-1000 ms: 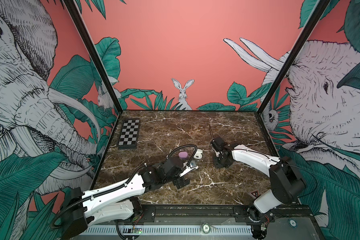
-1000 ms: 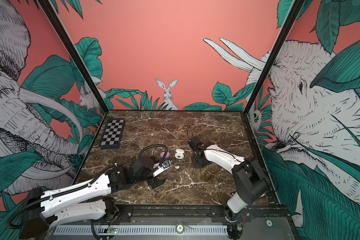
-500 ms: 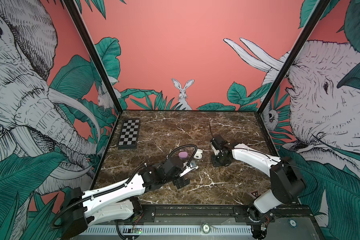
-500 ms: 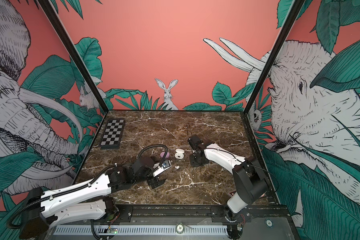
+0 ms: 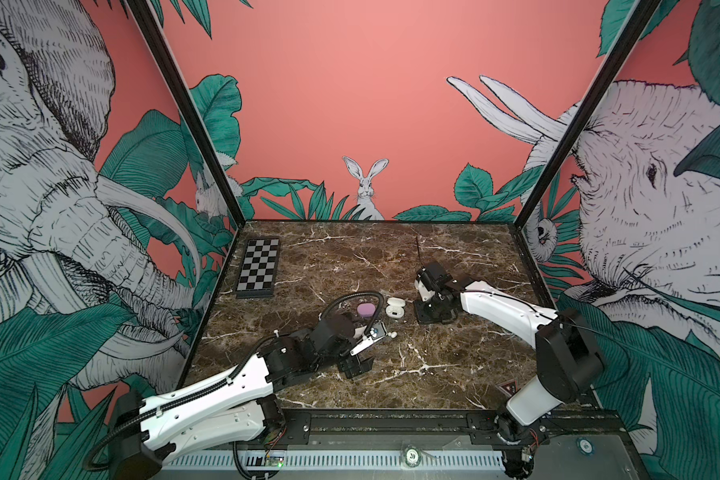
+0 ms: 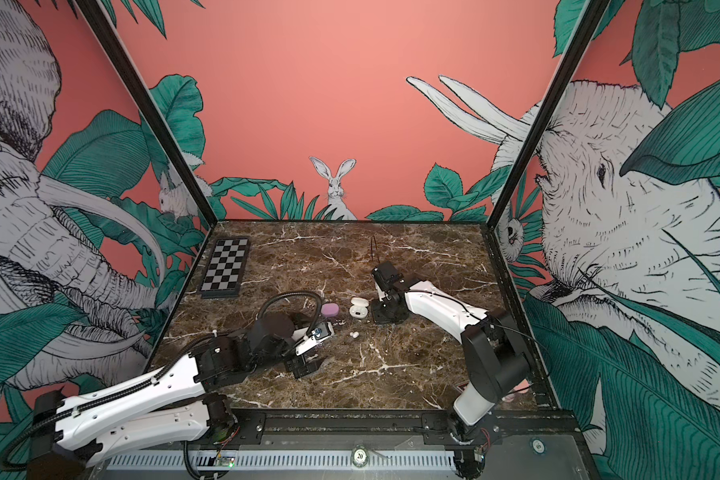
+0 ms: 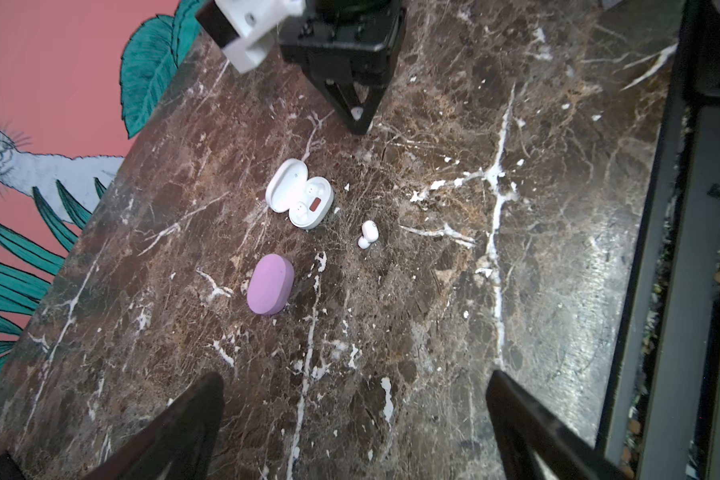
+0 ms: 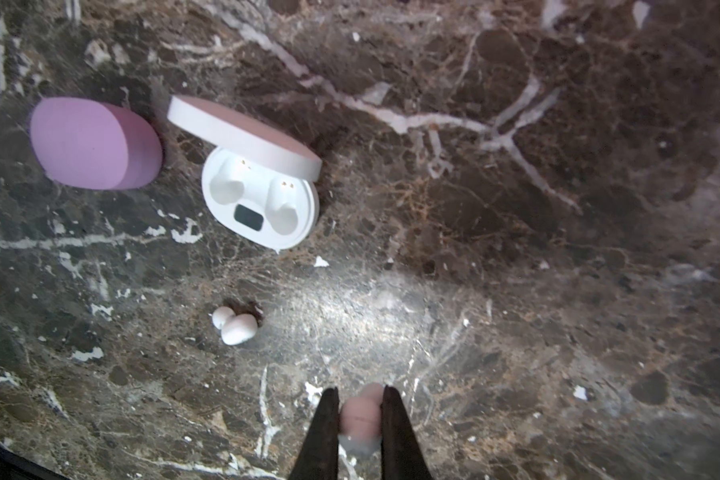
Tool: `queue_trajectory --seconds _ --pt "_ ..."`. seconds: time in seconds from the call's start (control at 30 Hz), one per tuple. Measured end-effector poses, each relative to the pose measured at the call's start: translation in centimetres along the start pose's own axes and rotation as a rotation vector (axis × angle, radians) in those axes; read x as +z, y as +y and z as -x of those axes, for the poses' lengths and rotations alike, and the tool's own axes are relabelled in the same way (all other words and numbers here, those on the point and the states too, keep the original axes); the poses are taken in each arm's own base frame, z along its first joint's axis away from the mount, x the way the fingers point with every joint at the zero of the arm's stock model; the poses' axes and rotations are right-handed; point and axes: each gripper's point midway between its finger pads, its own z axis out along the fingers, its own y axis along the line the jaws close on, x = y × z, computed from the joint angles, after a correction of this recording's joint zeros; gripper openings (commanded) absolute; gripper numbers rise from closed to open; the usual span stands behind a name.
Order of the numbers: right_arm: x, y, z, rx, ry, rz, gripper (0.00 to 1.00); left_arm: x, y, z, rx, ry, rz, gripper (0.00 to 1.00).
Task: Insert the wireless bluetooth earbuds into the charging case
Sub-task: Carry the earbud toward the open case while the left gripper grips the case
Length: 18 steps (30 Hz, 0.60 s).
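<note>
The right pincer (image 8: 359, 395) was closed narrowly on a small pale rounded plastic earbud (image 8: 360, 417), which was pinched between its two black tips and blurred so close to the lens. Whether that bud touched the dark brown marble table (image 8: 558, 291) could not be told.

Past the tips, a loose white plastic earbud (image 8: 234, 325) lay on the table, apart from the pincer and near the white pill-shaped plastic charging case (image 8: 262, 199). That case sat with its lid hinged up and both wells showing their contact pins. Just beside it, not touching, rested a lilac pill-shaped plastic case (image 8: 94, 143), shut.

The left pincer (image 7: 354, 376) stood wide and held nothing, hovering well apart from both cases. In both top views the loose bud (image 5: 393, 333) (image 6: 354, 334) lay between the two arms. A black-and-white checkerboard (image 5: 258, 268) lay at the far left corner.
</note>
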Motion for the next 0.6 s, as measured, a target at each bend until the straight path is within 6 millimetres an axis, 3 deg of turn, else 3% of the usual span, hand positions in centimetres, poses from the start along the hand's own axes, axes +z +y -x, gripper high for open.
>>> queue_trajectory --seconds 0.1,0.33,0.6 --pt "0.3 0.4 0.3 0.001 0.002 0.017 0.13 -0.6 -0.1 0.0 0.018 -0.033 0.005 0.99" --pt "0.3 1.8 1.6 -0.014 -0.024 0.054 0.13 1.1 -1.9 -3.3 0.109 0.007 -0.036 0.99" --pt "1.0 3.3 2.7 -0.037 -0.025 0.067 0.13 1.5 -2.5 -3.1 0.128 -0.037 -0.050 0.99"
